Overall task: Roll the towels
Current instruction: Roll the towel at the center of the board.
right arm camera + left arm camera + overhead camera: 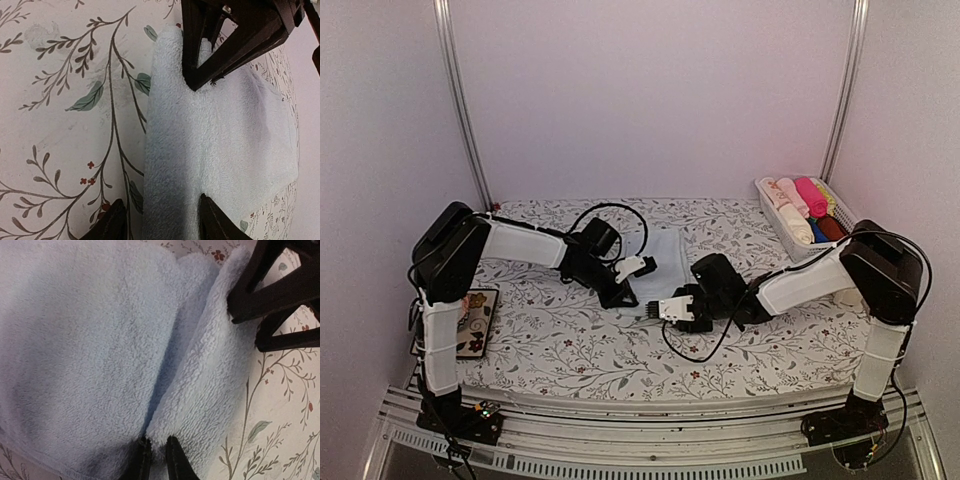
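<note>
A light blue rectangular terry towel (665, 250) lies mid-bench on the floral-print bench (570, 340), the edge nearest the arms turned over into a soft first fold. The left fingers (144, 462) are clenched on that fold. The right fingers (114, 222) stand apart, straddling the same fold further along without gripping it. Light, limp and plush, the cloth will likely sag and unroll wherever unsupported, so the best hold looks to be the folded lip, towards both ends.
</note>
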Tool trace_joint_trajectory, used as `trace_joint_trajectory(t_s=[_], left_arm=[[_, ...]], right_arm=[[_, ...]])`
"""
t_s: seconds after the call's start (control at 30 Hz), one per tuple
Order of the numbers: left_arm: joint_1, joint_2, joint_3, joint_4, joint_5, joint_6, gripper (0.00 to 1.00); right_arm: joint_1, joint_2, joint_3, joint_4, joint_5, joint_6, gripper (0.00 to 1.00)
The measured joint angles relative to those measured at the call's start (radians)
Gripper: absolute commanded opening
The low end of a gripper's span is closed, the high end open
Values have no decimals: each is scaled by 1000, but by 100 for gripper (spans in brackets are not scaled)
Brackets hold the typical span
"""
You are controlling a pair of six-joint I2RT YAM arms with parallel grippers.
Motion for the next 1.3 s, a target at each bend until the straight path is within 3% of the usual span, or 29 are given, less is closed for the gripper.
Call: trace_joint_trajectory(t_s=[0.2, 0.3, 0.4, 0.53, 0.6, 0.77, 0.83, 1.3], left_arm=[[2, 1, 2, -2, 4, 0, 12], [3, 1, 2, -3, 6, 0, 13], [4, 1, 2, -2, 6, 0, 18], [8, -3, -10, 11, 2, 0, 44], [10, -17, -26, 20, -9, 2, 59], [18, -100, -126, 43, -84, 1, 82], [24, -140, -167, 48, -109, 6, 96], [4, -454, -478, 263, -229, 127, 96]], right_arm=[[6, 32, 22, 13, 21, 10, 26], [10, 40, 27, 11, 23, 22, 22], [13, 45, 31, 9, 30, 34, 12], [15, 61, 60, -22, 35, 58, 4], [14, 66, 87, -61, 27, 73, 3], [7, 71, 167, -195, -51, 122, 3], [0, 71, 194, -248, -97, 140, 3], [-74, 102, 320, -517, -346, 260, 3]])
